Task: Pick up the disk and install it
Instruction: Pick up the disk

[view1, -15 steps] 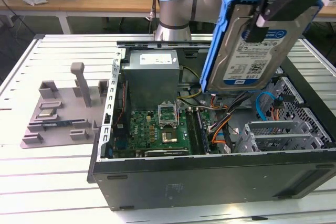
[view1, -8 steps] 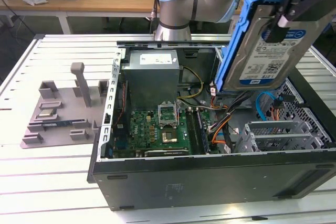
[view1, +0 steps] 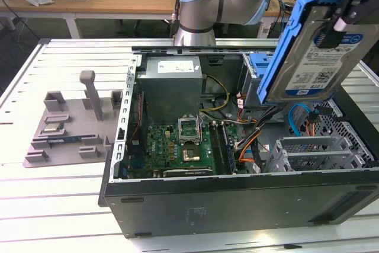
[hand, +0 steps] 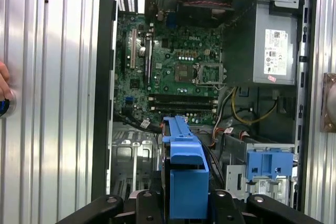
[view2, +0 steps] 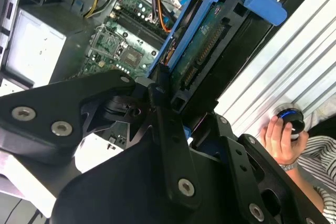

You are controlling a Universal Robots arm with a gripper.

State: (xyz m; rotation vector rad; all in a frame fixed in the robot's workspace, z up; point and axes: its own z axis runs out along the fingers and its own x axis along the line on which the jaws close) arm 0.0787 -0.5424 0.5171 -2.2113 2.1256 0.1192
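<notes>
My gripper (view1: 339,25) is shut on the disk (view1: 320,51), a silver hard drive with a white-and-blue label in a blue carrier frame. It hangs tilted in the air above the open computer case (view1: 118,170), at the exterior view's upper right. In the second wrist view the disk (view2: 210,40) is seen edge-on, its connector side showing, clamped between the black fingers (view2: 157,98). In the first wrist view the disk's blue carrier (hand: 184,171) sticks out from the gripper (hand: 184,208), over the case interior.
The grey drive cage (view1: 314,152) sits below the disk, and a blue latch (view1: 260,66) is behind it. Motherboard (view1: 177,146) and power supply (view1: 172,84) fill the case's left half. A grey stand (view1: 65,128) lies at the exterior view's left. A person's hand (view2: 281,137) rests on the table.
</notes>
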